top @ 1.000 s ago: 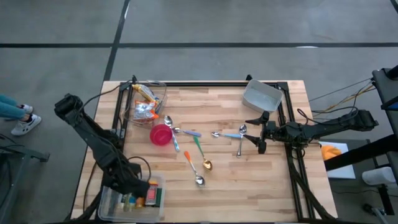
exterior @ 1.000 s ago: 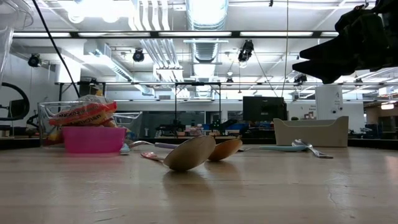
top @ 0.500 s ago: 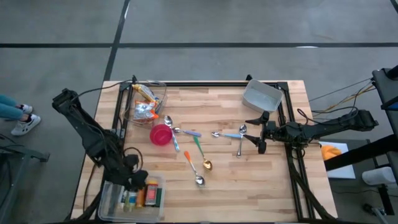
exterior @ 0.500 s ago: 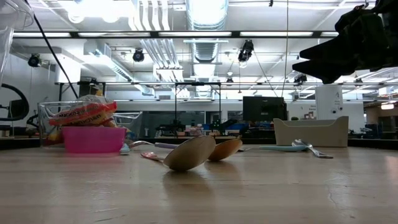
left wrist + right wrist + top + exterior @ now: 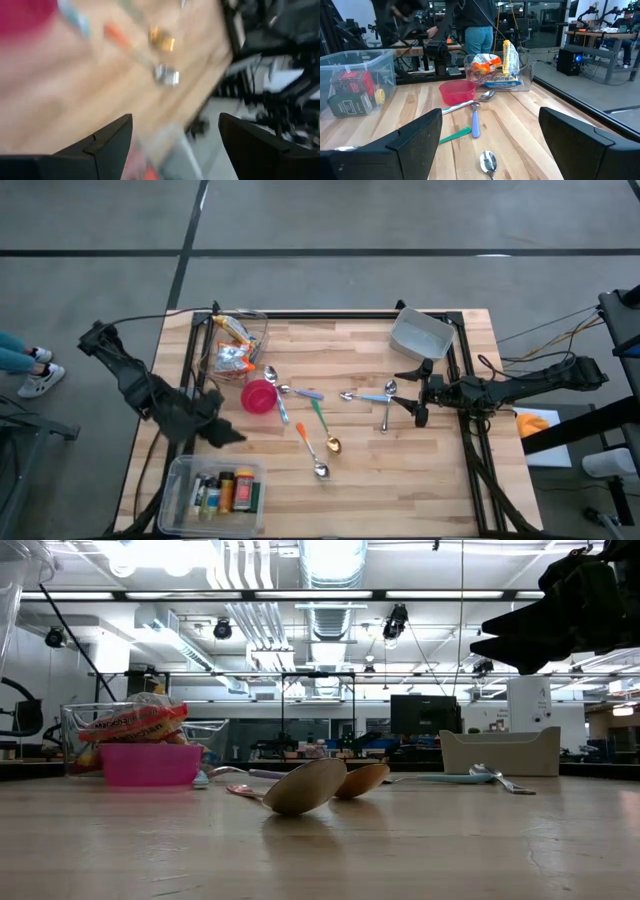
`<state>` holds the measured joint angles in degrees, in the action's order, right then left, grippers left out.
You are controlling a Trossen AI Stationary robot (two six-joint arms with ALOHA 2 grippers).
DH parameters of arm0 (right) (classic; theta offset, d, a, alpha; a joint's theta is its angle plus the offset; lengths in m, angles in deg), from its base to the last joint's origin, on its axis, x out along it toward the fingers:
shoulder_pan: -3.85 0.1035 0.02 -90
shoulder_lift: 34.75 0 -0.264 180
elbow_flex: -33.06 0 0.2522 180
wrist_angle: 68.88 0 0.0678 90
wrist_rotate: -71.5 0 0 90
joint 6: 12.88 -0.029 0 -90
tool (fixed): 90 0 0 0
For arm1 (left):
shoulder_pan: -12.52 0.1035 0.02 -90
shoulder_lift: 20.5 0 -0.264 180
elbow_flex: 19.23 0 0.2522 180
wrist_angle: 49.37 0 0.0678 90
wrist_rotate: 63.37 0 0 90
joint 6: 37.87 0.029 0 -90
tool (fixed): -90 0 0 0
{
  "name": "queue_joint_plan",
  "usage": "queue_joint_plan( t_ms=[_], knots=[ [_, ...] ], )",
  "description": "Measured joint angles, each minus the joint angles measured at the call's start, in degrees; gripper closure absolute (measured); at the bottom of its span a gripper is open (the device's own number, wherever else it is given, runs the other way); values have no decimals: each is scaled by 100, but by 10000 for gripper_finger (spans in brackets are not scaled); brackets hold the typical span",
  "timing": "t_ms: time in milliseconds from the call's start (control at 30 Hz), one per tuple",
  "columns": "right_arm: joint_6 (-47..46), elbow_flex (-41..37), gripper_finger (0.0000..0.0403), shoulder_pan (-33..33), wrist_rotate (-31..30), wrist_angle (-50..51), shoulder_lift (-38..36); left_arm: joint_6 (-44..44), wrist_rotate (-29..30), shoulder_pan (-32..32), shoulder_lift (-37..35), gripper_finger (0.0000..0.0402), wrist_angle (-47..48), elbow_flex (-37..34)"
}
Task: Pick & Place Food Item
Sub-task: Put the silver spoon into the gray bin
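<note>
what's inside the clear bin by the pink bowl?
Snack packets fill the clear bin: orange and silver wrappers, one yellow stick upright in the right wrist view. Anything under them is hidden.

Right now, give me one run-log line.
left gripper: open, empty, above table beside pink bowl | right gripper: open, idle, by spoons

In the high view we find the snack bin [image 5: 236, 340] at the table's [image 5: 360, 480] upper left, with the bowl [image 5: 259, 396] just below it. We see spoons [image 5: 320, 430] scattered across the middle, an empty tray [image 5: 422, 333] at upper right, and a lidless box [image 5: 215, 490] at lower left.
</note>
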<state>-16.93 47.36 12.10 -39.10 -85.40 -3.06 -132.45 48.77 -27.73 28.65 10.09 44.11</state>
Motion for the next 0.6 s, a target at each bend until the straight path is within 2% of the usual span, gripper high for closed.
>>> queue_joint_plan(
  t_ms=[133,300,467,600],
  knots=[
    [-27,0,74,-1,0,-2,0,1131,807,371,-254,104,-26,0],
    [1,0,74,0,0,0,0,2931,1136,870,-329,104,-703,-9],
    [-21,0,74,-1,0,-2,0,5381,883,1399,-281,104,-1960,-10],
    [-4,0,74,1,0,-2,0,6341,511,1843,-281,104,-2404,-25]
  ],
)
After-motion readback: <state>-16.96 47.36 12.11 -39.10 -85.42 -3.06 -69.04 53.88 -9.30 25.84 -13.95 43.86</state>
